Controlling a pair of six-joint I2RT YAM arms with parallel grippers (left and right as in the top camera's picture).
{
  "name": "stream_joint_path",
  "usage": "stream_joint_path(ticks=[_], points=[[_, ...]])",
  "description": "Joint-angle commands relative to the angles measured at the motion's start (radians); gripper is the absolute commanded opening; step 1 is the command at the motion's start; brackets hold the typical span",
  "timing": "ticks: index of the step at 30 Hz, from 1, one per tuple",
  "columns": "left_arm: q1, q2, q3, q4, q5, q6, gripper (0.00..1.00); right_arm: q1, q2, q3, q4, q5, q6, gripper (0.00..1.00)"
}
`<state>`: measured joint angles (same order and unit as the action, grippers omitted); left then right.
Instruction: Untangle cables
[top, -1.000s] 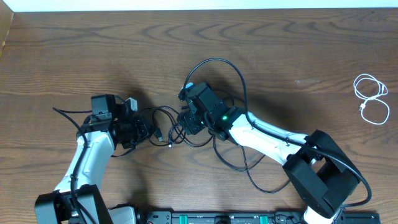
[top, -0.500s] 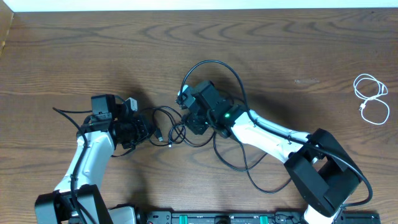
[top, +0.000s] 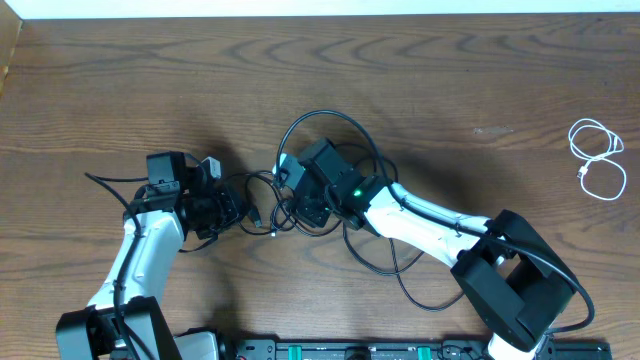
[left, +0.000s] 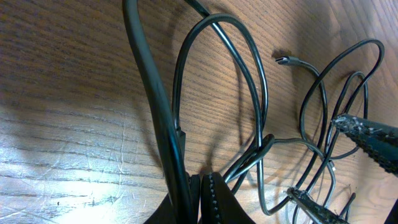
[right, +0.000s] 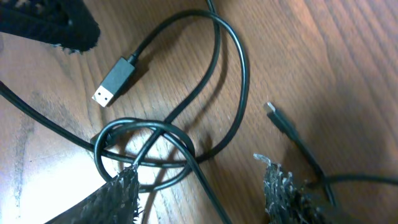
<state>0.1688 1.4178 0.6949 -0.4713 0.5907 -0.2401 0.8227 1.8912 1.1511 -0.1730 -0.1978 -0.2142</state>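
The left hand (left: 200, 183) is closed tight, pinching one strand of the black cables (left: 152, 93) low over the wooden surface (top: 450, 80). Their tangle lies centre-left, between the two hands. The right hand (right: 198, 171) stands astride a knotted loop, fingers apart and gripping nothing. A coiled white cable (top: 597, 160) lies well apart, at the far right.

White-shelled left arm (top: 135, 255) and white-shelled right arm (top: 420, 218) have black joint housings and black wrist camera boxes. A small green light (top: 356, 191) glows on the right wrist. Thick black wires (top: 440, 207) run along the links. The 2 black right fingers (right: 118, 196) look rough and grainy; the black left fingers (left: 214, 199) show a dotted edge.
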Motion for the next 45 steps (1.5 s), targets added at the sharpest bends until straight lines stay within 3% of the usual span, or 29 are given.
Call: stream_joint_path(ticks=[1, 8, 23, 29, 38, 45], points=[[-0.002, 0.006, 0.0, -0.005, -0.016, -0.009, 0.1, 0.002, 0.018, 0.019, 0.021, 0.023, -0.053, 0.59], [-0.002, 0.006, 0.0, -0.005, -0.016, -0.009, 0.09, 0.005, 0.074, 0.019, 0.058, 0.017, -0.053, 0.47], [-0.002, 0.006, 0.0, -0.005, -0.016, -0.009, 0.13, 0.026, 0.151, 0.019, 0.146, -0.016, -0.101, 0.52], [-0.002, 0.006, 0.0, -0.005, -0.016, -0.009, 0.13, 0.033, 0.157, 0.019, 0.166, -0.053, -0.101, 0.6], [-0.002, 0.006, 0.0, -0.005, -0.016, -0.009, 0.13, 0.038, 0.157, 0.018, 0.173, -0.068, -0.101, 0.54], [-0.002, 0.006, 0.0, -0.005, -0.016, -0.008, 0.13, 0.043, 0.157, 0.018, 0.173, -0.068, -0.101, 0.56]])
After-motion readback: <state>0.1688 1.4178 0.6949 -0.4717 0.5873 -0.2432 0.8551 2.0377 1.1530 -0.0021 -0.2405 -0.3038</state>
